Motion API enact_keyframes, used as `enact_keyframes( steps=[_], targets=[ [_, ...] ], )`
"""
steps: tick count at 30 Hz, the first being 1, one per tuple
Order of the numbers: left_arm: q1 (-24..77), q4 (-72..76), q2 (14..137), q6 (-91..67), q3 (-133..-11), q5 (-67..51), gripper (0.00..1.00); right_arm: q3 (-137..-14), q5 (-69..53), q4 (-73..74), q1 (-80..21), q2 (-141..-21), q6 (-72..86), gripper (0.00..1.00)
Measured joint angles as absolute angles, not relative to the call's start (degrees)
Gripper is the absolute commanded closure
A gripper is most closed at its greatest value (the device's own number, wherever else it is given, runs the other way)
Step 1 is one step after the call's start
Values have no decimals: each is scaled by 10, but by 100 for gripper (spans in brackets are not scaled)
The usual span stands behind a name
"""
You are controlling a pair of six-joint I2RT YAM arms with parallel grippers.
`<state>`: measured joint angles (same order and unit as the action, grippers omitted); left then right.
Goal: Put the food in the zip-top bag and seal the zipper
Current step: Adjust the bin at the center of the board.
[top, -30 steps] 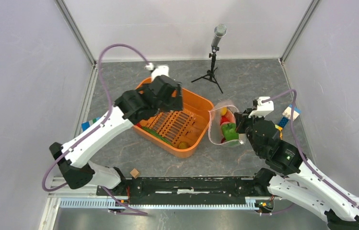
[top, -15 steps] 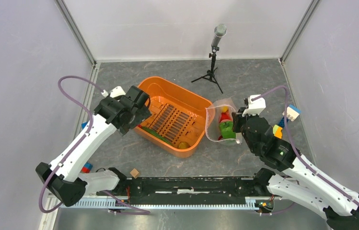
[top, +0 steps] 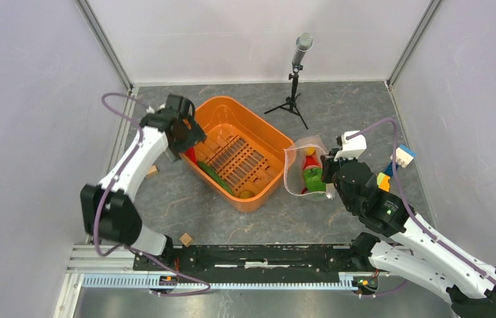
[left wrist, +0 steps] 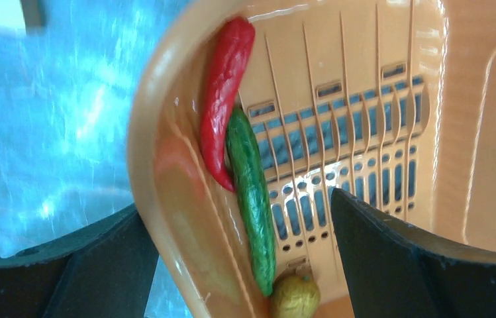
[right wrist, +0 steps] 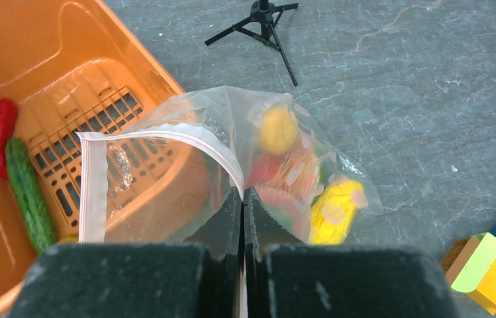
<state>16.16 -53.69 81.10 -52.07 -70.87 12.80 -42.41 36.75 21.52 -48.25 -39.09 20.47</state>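
Food (right wrist: 268, 169) is split between two spots on the grey table (top: 351, 112) — some in the orange basket (top: 228, 112), some already bagged. Starting at the left: the left gripper (left wrist: 235, 215) hangs over the basket's left end with its jaws spread wide, gripping nothing. One finger is outside over the table, the other is inside, and the basket's wall runs between them. Right below, along that wall, lies a red pepper (left wrist: 225, 99), and pressed against its side is a long green cucumber (left wrist: 253, 199). A small yellow piece (left wrist: 296, 298) sits at the cucumber's other tip.

Moving right, just beside the basket's right end is the zip-top bag (right wrist: 185, 172), its mouth standing open and the zipper (right wrist: 146, 133) unsealed. Inside are two yellow pieces (right wrist: 278, 129), something red and a green bell pepper (top: 312, 179). The right gripper (right wrist: 242, 193) has its jaws pinched tight on the bag's mouth edge — right at the zipper strip. Farther right, coloured building blocks (right wrist: 490, 265) lie on the table, apart from the bag.
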Motion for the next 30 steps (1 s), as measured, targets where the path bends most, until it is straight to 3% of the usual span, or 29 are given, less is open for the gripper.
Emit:
enact_keyframes(
  steps=[9,16,22,27,30],
  targets=[
    [80,-513,1082,-299,-1024,78,1,-424,376,217,-477,-402,194,100],
    [74,-549,1211,-237,-1197,22,3,-425,375,219,-464,-412,187,100],
    [74,-584,1199,-236,-1225,81,0,-430,360,218,-450,-421,177,100],
    [75,-588,1112,-242,-1195,111,6,-430,346,215,-441,-421,175,100],
    [94,-607,1065,-253,-1199,139,3,-429,342,215,-438,-417,175,100]
  ],
)
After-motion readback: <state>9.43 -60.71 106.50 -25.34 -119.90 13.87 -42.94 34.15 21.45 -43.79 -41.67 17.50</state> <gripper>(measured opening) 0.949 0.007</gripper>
